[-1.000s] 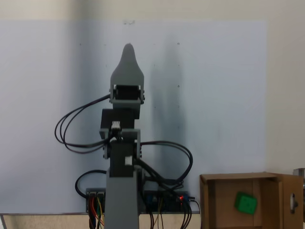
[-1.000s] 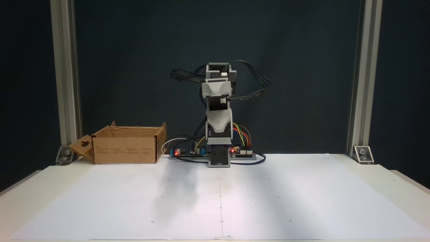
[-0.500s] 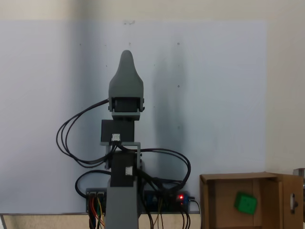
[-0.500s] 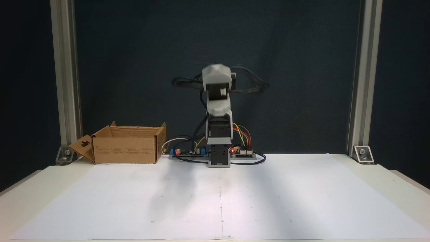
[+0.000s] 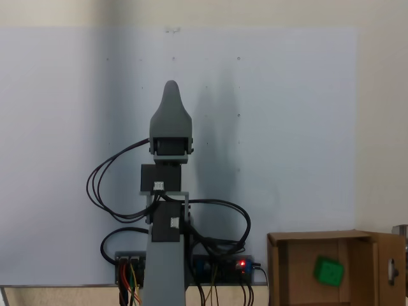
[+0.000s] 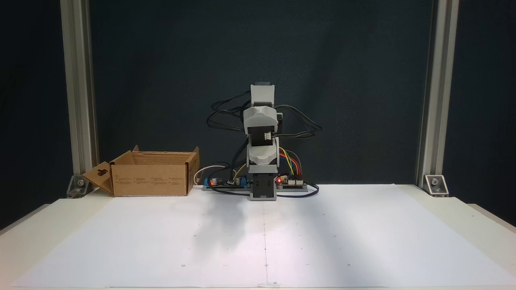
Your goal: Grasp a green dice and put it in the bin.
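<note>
The green dice [image 5: 329, 271] lies inside the bin [image 5: 277, 268], a brown cardboard box with upright flaps at the lower right of a fixed view. In another fixed view the bin [image 6: 151, 179] stands at the back left of the table, and its walls hide the dice. My gripper [image 5: 170, 87] shows from above as a single grey pointed shape over the white sheet, well to the left of the bin and apart from it. Nothing shows in it. The arm [image 6: 262, 157] is folded upright over its base.
Black cables [image 5: 105, 185] loop around the arm. Circuit boards with red lights and coloured wires [image 6: 288, 181] sit beside the base. Metal posts [image 6: 78, 92] stand at the table's back corners. A white paper sheet [image 6: 342, 241] covers the tabletop.
The arm has folded down and back toward its base, so the gripper tip sits closer to the base than a second ago. The dice has stayed in the bin.
</note>
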